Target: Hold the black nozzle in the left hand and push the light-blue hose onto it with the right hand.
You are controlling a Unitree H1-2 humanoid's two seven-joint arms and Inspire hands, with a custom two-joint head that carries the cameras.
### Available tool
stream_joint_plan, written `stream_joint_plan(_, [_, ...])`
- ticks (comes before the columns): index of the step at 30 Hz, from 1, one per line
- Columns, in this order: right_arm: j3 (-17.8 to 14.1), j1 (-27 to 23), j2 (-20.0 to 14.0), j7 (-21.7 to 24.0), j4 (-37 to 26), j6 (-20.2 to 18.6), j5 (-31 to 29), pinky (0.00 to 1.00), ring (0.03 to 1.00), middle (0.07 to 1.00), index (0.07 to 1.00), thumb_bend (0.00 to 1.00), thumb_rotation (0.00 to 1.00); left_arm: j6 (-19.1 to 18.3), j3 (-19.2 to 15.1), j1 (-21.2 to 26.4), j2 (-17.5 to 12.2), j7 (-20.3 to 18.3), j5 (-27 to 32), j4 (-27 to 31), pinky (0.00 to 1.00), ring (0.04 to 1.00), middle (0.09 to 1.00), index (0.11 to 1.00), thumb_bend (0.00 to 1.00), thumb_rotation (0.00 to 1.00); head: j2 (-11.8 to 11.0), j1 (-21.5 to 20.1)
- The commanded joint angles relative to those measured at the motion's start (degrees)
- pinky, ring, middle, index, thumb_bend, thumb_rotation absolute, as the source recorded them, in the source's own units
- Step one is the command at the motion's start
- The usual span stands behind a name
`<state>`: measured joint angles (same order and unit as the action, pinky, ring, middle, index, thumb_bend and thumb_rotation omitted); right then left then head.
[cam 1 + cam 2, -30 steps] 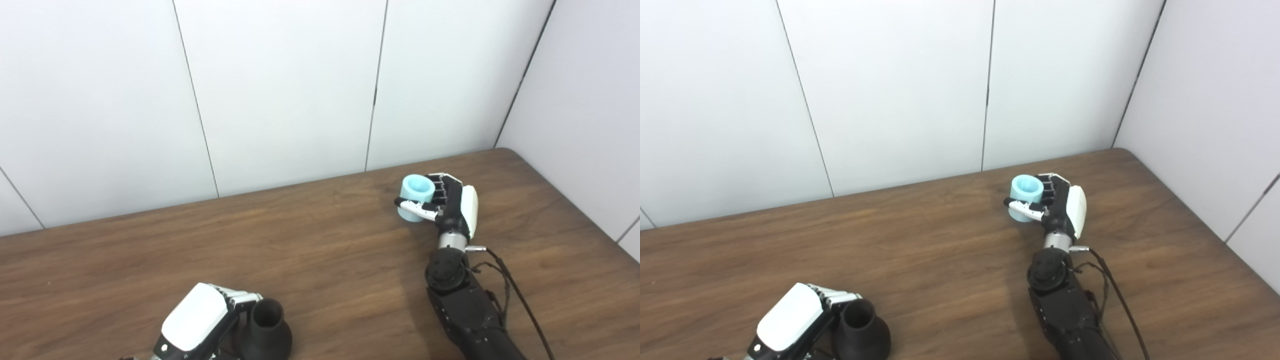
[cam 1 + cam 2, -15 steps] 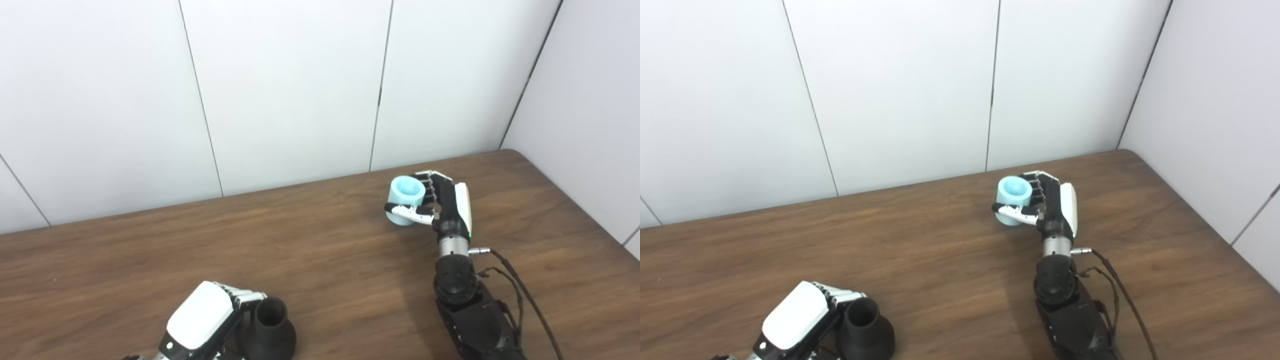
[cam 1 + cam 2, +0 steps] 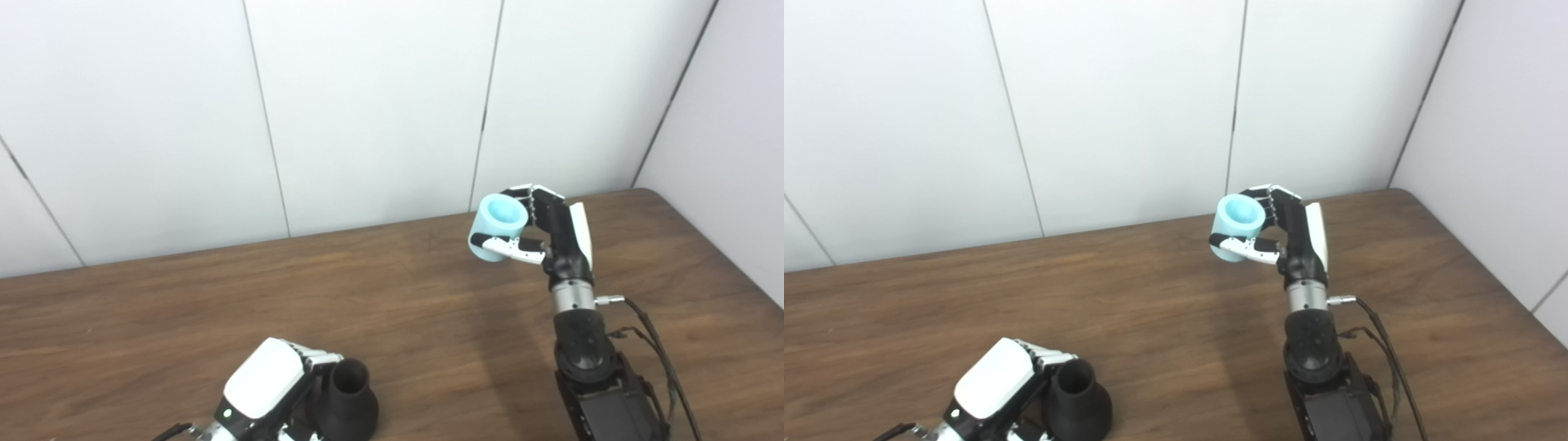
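While the right hand (image 3: pixel 554 229) grips the one light-blue hose (image 3: pixel 498 226) clear of the table (image 3: pixel 153 318), with thumb across its front and fingers behind, the left hand (image 3: pixel 269 386) wraps the single black nozzle (image 3: pixel 346 401) near the bottom edge, its wide base apparently on the wood and its narrow mouth facing up. Hose and nozzle are well apart. The likely trouble is alignment: the hose is short and tilted, so if its bore meets the nozzle mouth off-axis it could jam on the rim or twist in the grasp. A loose left hold could let the nozzle slide or tip under the push.
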<state>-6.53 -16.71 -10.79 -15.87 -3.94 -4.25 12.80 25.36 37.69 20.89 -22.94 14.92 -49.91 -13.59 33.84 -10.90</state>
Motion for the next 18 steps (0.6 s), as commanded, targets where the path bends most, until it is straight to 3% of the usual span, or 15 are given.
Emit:
stream_joint_plan(1, [0.03,-1.11,-0.43,2.09,-5.05,-0.4,-1.05,0.39,0.451,0.475,0.505,0.52,0.0,0.22,3.07,-4.83,2.17,-4.07,-1.65,-3.48,0.16,0.227,0.435,0.501,0.52,0.0,0.08,0.55])
stream_joint_plan(5, [0.63,0.28,0.58,5.22,-10.34,-1.57,-3.23,0.39,0.443,0.472,0.509,0.52,0.0,0.32,3.1,-4.9,3.03,-3.22,-2.59,-4.19,0.13,0.191,0.471,0.484,0.52,0.0,-0.01,1.48])
stream_joint_plan(6, [1.1,0.7,0.67,5.98,-11.59,-1.68,-3.33,0.38,0.441,0.472,0.51,0.52,0.0,0.37,3.12,-4.93,3.14,-2.88,-2.91,-4.37,0.14,0.204,0.435,0.499,0.52,0.0,0.01,1.57])
stream_joint_plan(18, [7.79,4.63,3.07,13.37,-26.97,-8.02,0.51,0.38,0.434,0.47,0.51,0.52,0.0,-0.04,2.99,-5.38,3.83,-3.42,-3.31,-5.13,0.11,0.167,0.471,0.483,0.53,0.0,0.54,3.16])
